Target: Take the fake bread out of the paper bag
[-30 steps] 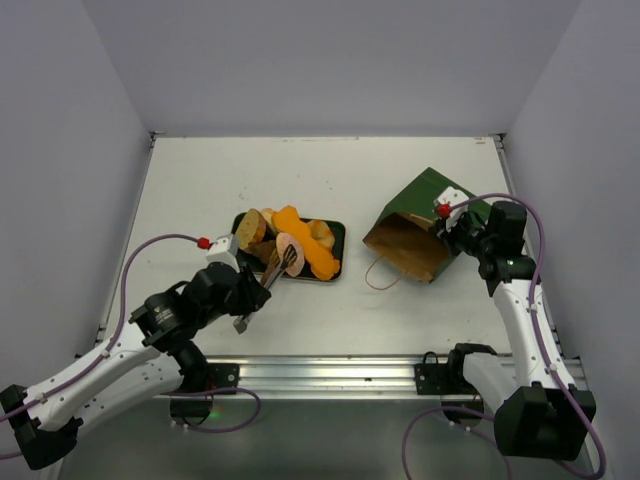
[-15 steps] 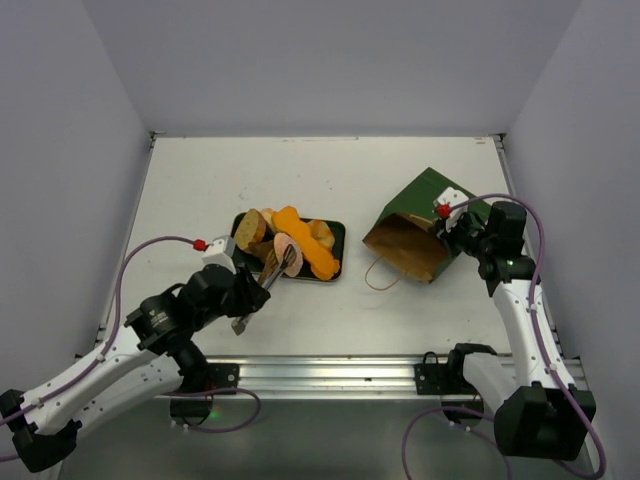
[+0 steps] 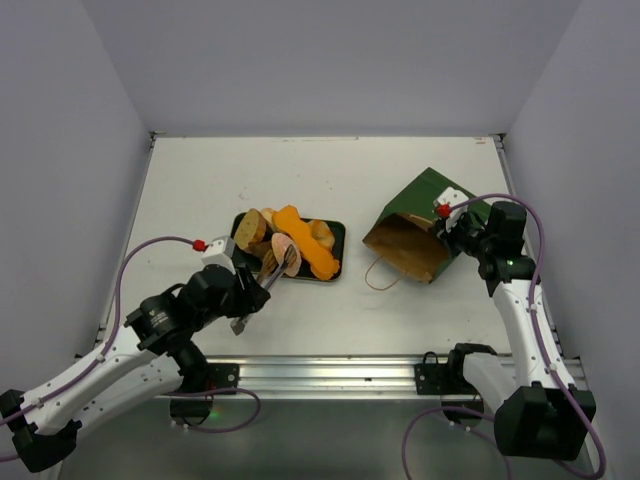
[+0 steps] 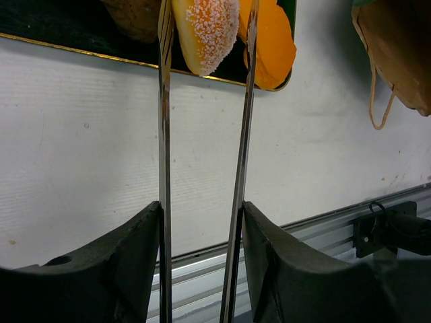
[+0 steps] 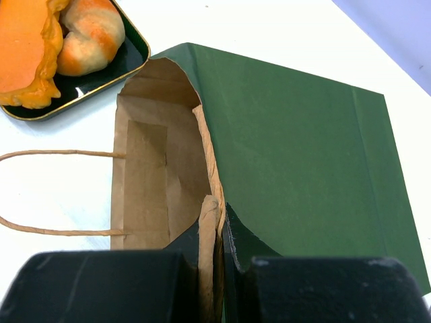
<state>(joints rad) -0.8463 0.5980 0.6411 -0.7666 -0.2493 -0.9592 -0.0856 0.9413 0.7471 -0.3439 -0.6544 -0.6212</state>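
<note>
On the table (image 3: 200,180), the left gripper (image 4: 202,215) clasps a pair of metal tongs (image 4: 163,134). Its fingers stand partly apart, each pressed against the outside of one tong arm. The relation that matters is straight ahead of those fingers. The tongs' long axis runs from the near edge up toward the tray (image 5: 135,54), and a sugared roll (image 4: 205,30) sits between the two tips over the tray's near rim. We cannot tell whether the tips are pinching the roll or merely flanking it. The rest of the fake bread (image 3: 290,245) is heaped on that tray around the middle of the table. The orange baguette (image 3: 305,243) lies slantwise across it, from the far left down toward the near right. The paper bag (image 5: 296,155) lies tipped on its side near the right edge, its mouth facing the tray and a string handle (image 3: 375,275) trailing on the table. The right gripper (image 5: 217,269) is closed tight on the bag's rim. The brown inside that we can see holds no bread. We judge the left arm much the nearer to the bread. Its next move probably needs only a loosening of the tongs above the tray.
</note>
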